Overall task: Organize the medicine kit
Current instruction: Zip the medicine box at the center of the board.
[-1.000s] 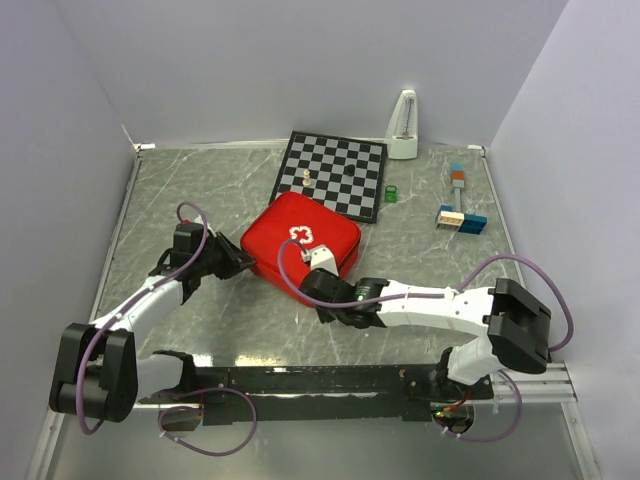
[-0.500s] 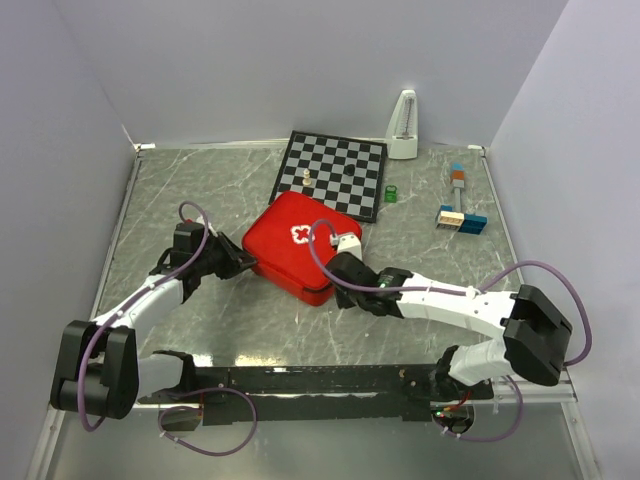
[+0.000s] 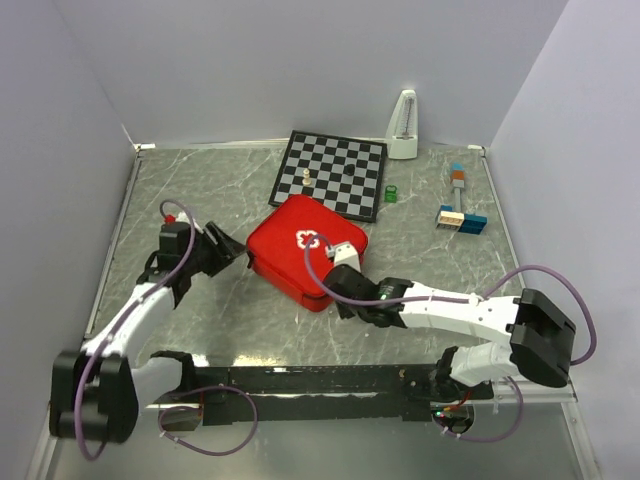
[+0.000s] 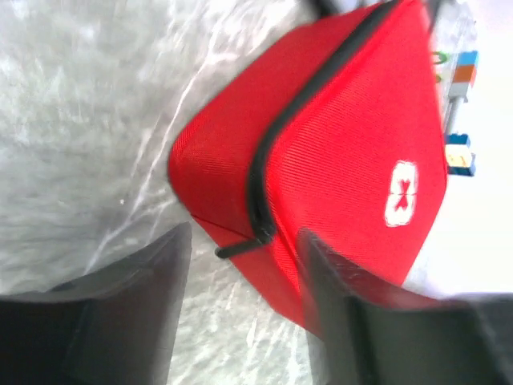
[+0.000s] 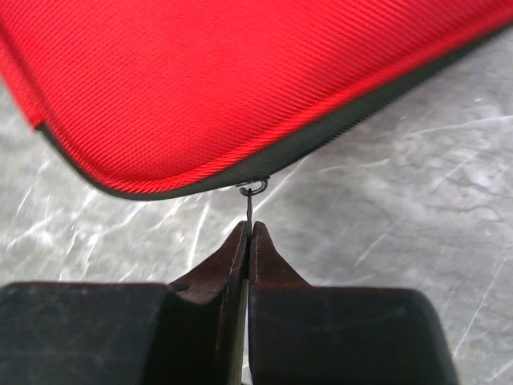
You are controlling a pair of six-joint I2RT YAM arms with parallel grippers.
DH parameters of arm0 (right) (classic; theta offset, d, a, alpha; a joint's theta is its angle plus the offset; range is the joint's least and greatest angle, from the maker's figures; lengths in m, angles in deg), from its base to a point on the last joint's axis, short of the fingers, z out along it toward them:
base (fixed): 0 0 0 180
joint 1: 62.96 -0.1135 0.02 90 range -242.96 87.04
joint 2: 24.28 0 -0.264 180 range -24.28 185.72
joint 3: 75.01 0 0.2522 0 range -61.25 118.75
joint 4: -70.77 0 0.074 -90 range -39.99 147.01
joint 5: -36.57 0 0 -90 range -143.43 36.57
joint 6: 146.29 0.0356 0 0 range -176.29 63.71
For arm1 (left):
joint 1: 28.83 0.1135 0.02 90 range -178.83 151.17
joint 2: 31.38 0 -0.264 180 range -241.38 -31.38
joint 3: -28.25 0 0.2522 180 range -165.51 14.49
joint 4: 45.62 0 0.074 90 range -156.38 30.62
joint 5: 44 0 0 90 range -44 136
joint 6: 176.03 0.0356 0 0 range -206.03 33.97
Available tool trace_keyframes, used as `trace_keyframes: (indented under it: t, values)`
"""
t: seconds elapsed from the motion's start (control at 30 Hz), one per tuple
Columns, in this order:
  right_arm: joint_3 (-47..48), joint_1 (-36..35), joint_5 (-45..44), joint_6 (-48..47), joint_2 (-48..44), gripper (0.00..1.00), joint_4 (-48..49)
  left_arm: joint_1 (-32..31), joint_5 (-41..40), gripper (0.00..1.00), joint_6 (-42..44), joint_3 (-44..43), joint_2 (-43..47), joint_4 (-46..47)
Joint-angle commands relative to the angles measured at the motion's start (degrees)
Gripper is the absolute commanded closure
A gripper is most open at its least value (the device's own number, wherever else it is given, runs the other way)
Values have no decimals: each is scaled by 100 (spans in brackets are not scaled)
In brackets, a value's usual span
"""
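Observation:
The medicine kit (image 3: pixel 292 252) is a red zip case with a white cross, lying shut near the table's middle. My left gripper (image 3: pixel 226 250) stands open just off the kit's left corner; in the left wrist view its dark fingers (image 4: pixel 164 265) flank that corner (image 4: pixel 224 184) and a black zip pull (image 4: pixel 240 245) without touching. My right gripper (image 3: pixel 338 300) is at the kit's near edge. In the right wrist view it (image 5: pixel 250 230) is shut on a thin metal zip pull (image 5: pixel 251 200) hanging from the black zip of the kit (image 5: pixel 240 80).
A black-and-white chessboard (image 3: pixel 340 172) with a pale chess piece (image 3: pixel 306 177) lies behind the kit. A white metronome (image 3: pixel 403 125) stands at the back wall. A small green item (image 3: pixel 391 194) and coloured blocks (image 3: pixel 460 218) sit to the right. Walls enclose three sides.
My left gripper has opened, let go of the kit's left corner and drawn back to the left. The right gripper has stayed shut on the zip pull and moved a little along the near edge.

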Motion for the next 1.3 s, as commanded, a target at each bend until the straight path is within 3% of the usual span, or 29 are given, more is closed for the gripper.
trace_keyframes:
  t: [0.0, 0.27, 0.53, 0.63, 0.8, 0.97, 1.13, 1.27]
  values:
    - [417, -453, -140, 45, 240, 100, -526, -2, -459, 4, 56, -325, 1154, -504]
    - [1173, -989, 97, -24, 846, 100, -263, -484, -134, 4, -1015, 210, 2473, -1341]
    - [1780, -1183, 291, -95, 1242, 100, -227, -2021, -476, 4, -2729, 1634, 3398, -157]
    - [1780, -1218, 343, -69, 1251, 100, -244, -2645, -827, 4, -2994, 1714, 3162, 633]
    - [1824, -1314, 352, -7, 1356, 100, -279, -3700, -1311, 4, -3029, 1179, 1617, 1110]
    - [1667, -1341, 343, 63, 1322, 100, -227, -4291, -1787, 1, -3293, 915, 789, 1287]
    - [1464, -1350, 370, 125, 1190, 100, -148, -4291, -2322, 19, -3416, 774, 648, 1121]
    - [1359, -1385, 396, 142, 1137, 100, -78, -4291, -2516, 39, -3381, 545, 349, 804]
